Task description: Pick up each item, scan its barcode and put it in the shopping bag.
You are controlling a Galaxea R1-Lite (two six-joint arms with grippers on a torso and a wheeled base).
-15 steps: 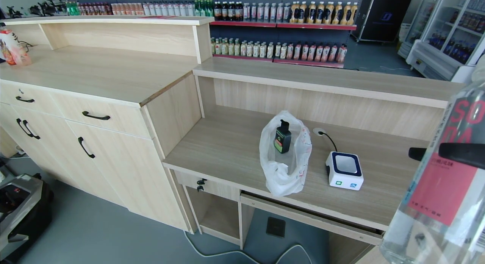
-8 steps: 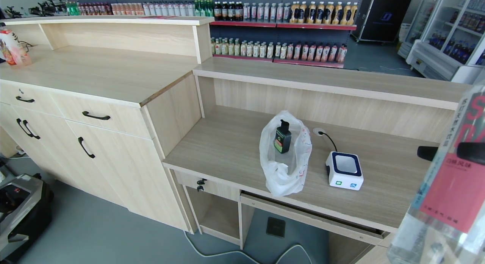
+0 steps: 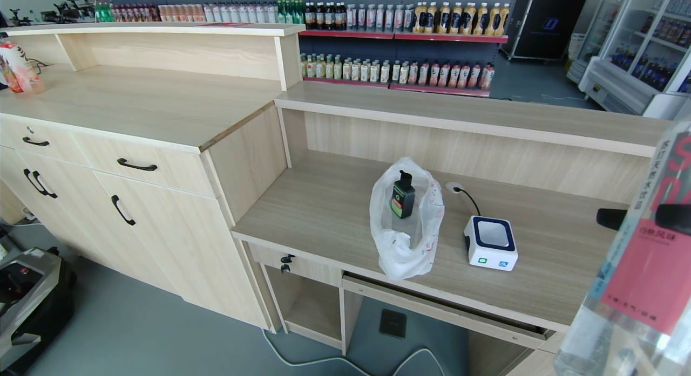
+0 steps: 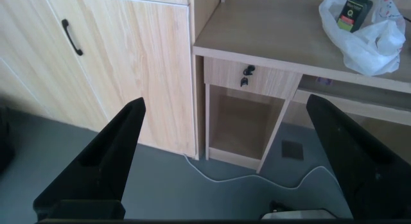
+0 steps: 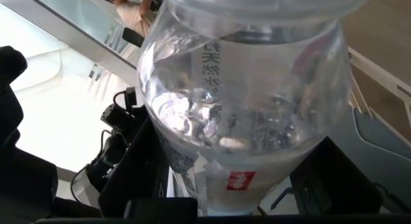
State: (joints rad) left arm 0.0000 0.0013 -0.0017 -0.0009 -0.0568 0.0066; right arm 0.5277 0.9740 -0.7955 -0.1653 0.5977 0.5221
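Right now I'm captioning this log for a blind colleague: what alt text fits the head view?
A clear bottle with a red label, held by the right pincer, looms at the right edge. On the wooden counter, a white shopping bag holds a dark bottle, with a white scanner beside it; drink shelves stand behind.

Our black right gripper [image 3: 642,216] grips a clear bottle [image 3: 610,338] with a pink-red label [image 3: 648,279]; to its left are a white bag [image 3: 402,252] and a white-and-navy scanner [image 3: 490,242].

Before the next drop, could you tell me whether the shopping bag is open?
Open: the shopping bag gapes upward, a dark bottle visible inside.
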